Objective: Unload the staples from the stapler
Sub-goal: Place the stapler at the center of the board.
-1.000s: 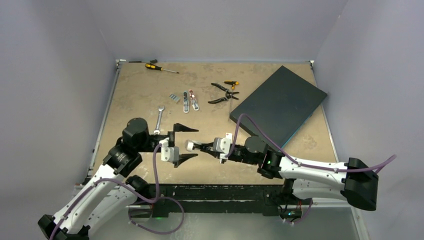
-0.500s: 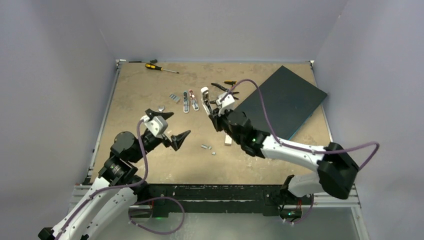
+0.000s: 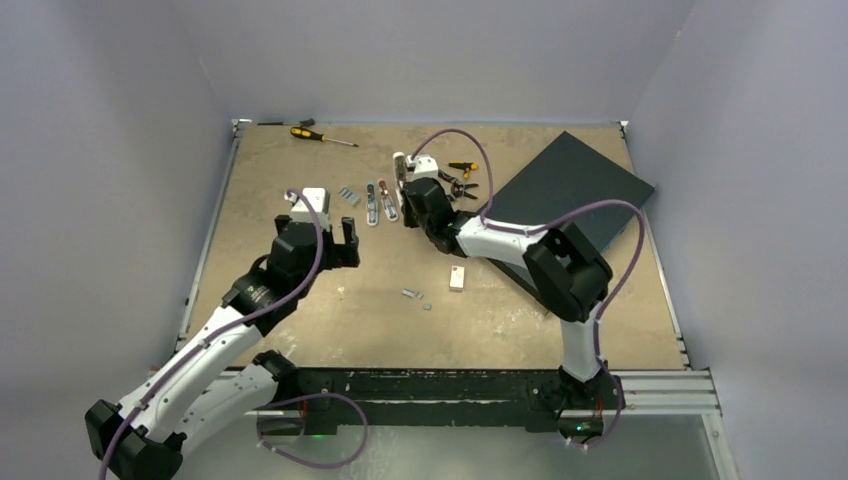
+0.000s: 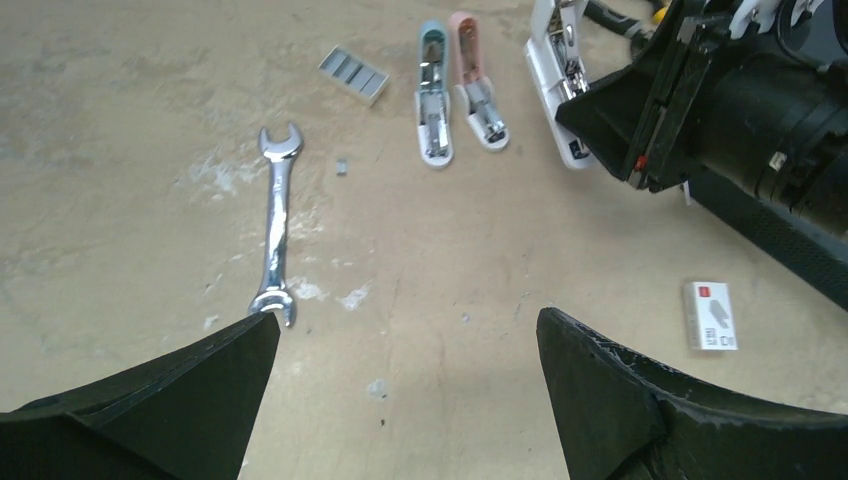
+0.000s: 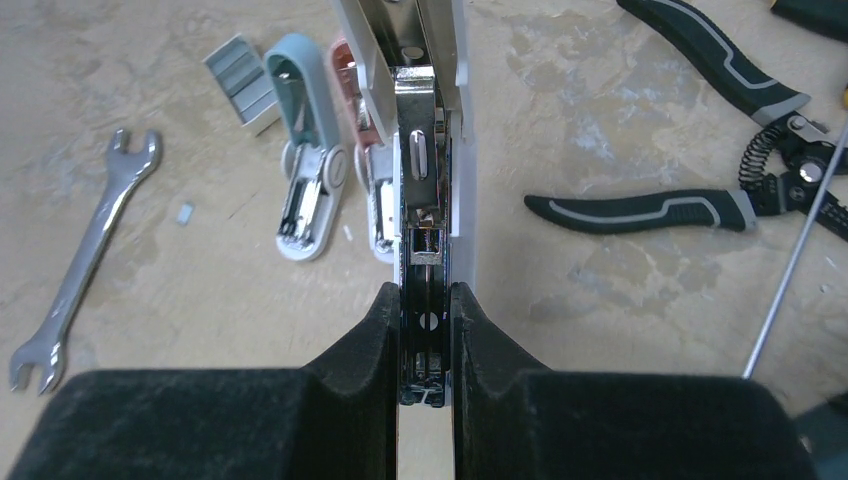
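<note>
The right end effector point(image 5: 425, 295) pinches the white stapler point(image 5: 420, 120) near the middle of the counter's far edge. Its long axis points toward that edge. The hold looks narrow, so the stapler could twist loose or knock the pink stapler point(image 5: 300, 110) just beside it. Loose staples point(image 3: 410, 294) lie mid-counter. The left end effector point(image 4: 405, 320) hangs spread.

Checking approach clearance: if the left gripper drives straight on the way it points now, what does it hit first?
Probably bare table, between the wrench and the small white box. The left gripper is open and angled down at that patch. The blue stapler lies farther along, though depth is unclear.
</note>
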Robot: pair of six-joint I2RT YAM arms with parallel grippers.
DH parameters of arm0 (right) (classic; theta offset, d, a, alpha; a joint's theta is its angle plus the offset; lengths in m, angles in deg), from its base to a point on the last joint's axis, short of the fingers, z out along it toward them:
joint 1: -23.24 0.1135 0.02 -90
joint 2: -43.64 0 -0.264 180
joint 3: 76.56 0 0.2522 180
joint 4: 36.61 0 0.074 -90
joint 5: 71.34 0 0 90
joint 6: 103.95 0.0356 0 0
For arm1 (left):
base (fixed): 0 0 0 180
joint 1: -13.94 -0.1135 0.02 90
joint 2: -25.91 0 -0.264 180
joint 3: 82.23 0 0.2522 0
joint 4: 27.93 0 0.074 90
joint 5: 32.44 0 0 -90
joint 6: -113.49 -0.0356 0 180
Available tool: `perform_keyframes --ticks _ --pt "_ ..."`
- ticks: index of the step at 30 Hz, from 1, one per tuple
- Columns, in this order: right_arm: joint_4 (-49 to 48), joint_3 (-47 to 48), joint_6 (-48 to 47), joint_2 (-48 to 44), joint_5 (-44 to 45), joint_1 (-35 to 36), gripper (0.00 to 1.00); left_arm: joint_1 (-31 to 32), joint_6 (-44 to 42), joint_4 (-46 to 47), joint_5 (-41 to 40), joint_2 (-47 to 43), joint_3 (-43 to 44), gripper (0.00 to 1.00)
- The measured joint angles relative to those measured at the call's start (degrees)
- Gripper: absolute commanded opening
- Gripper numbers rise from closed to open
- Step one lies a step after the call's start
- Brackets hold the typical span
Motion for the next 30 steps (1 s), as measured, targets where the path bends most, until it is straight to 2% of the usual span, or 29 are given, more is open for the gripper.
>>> perform_keyframes --ticks 9,12,16,19,22,25,30 --pt "2.89 8.61 0.90 10.93 -0.13 -1.49 0.00 0.00 1.03 -2.51 -5.84 -3.10 0.04 0.99" --pt "4.33 10.25 0.96 12.72 -0.22 -1.57 0.10 0.00 1.01 -2.56 -6.64 -3.02 0.04 0.99" --pt "5.42 11.85 1.05 14.27 -0.44 -1.57 0.40 0.00 1.01 -3.04 -7.08 -1.92 0.04 0.99" --pt "6.29 12.85 1.03 14.47 -1.22 -1.60 0.53 0.00 1.01 -3.37 -7.26 -1.68 0.04 0.99" --pt "6.51 13.11 0.85 14.21 -1.68 -1.62 0.60 0.00 0.98 -3.37 -7.50 -1.68 0.04 1.00" --pt "7.43 12.48 0.61 12.79 -1.66 -1.62 0.62 0.00 0.98 -3.37 -7.72 -1.62 0.04 1.00" --pt "9.79 7.06 0.66 4.24 -1.09 -1.62 0.67 0.00 0.98 -3.37 -7.98 -1.38 0.04 0.99"
